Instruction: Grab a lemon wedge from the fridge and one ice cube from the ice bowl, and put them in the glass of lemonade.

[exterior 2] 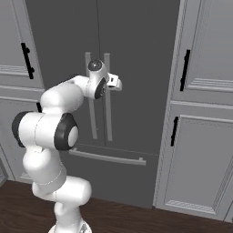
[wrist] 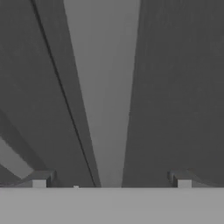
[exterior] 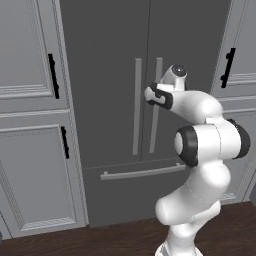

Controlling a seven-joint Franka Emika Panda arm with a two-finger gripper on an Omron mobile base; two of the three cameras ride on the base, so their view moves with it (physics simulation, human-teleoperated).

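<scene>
White arm fills the foreground of both base views, elbow big in the lower half, wrist reaching up to the middle of the frame. Going left to right in the left base view: pale cabinets (exterior: 30,125) with black handles down the left edge, then the fridge (exterior: 110,50), tall, dark grey, both doors shut, its two light bar handles side by side at centre. In front of the right-hand door handle (exterior: 156,107) sits the tool (exterior: 151,95), still short of the bar. A drawer handle (exterior: 142,172) runs across below.

Hand view now: the door seam (wrist: 65,100) slants down the left, the pale bar runs down the centre, and the two light grey fingertips (wrist: 39,181) stand wide apart at the bottom, one on each side of it. So the tool is fully spread, gripping nothing yet, with the bar lined up between the jaws.

Lemon wedge, bowl and glass? Nowhere on show; the wedge is presumably behind these closed doors.

My read: opening the fridge comes first. To do it well, push in until the bar is deep between the fingers, close firmly, then pull along the door's arc, hinge on the right, rather than straight back.
</scene>
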